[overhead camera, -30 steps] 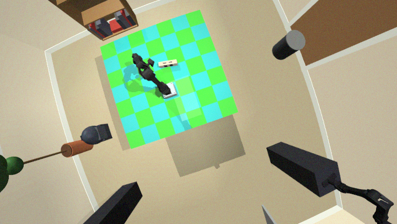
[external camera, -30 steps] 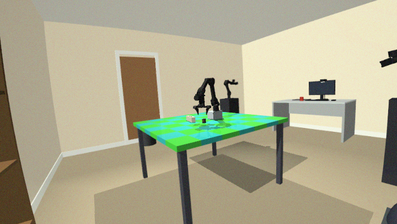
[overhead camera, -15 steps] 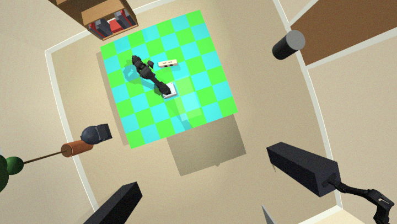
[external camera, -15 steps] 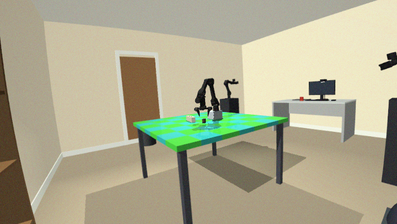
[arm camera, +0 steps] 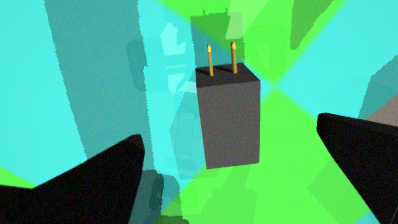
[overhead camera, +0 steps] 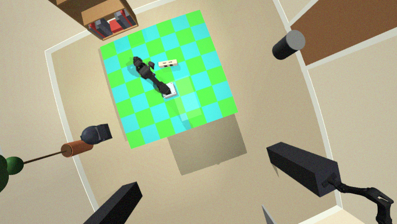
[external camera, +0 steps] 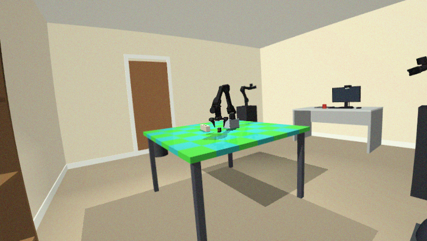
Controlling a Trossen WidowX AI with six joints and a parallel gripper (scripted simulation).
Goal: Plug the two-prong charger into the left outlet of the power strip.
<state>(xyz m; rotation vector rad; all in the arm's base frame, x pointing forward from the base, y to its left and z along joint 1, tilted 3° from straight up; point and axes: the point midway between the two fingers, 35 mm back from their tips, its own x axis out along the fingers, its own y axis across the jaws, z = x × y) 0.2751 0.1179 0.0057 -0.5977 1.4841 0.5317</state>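
The charger (external camera: 219, 129) (arm camera: 229, 125) is a dark grey block on the checkered table (external camera: 170, 146). Its two gold prongs point toward the top of the wrist view. In the top view the arm hides it. My gripper (external camera: 219, 126) (arm camera: 231, 132) is wide open and empty, with its fingertips a little above the charger and to either side of it in the wrist view. The cream power strip (overhead camera: 167, 63) (external camera: 204, 127) lies apart from the charger, with dark slots showing on it. Which outlet is the left one I cannot tell.
The arm's light base block (overhead camera: 172, 89) (external camera: 232, 123) stands on the table. A beige-grey corner, possibly the power strip, shows at the right edge of the wrist view. A bookshelf (overhead camera: 102, 12) stands beyond the table's edge.
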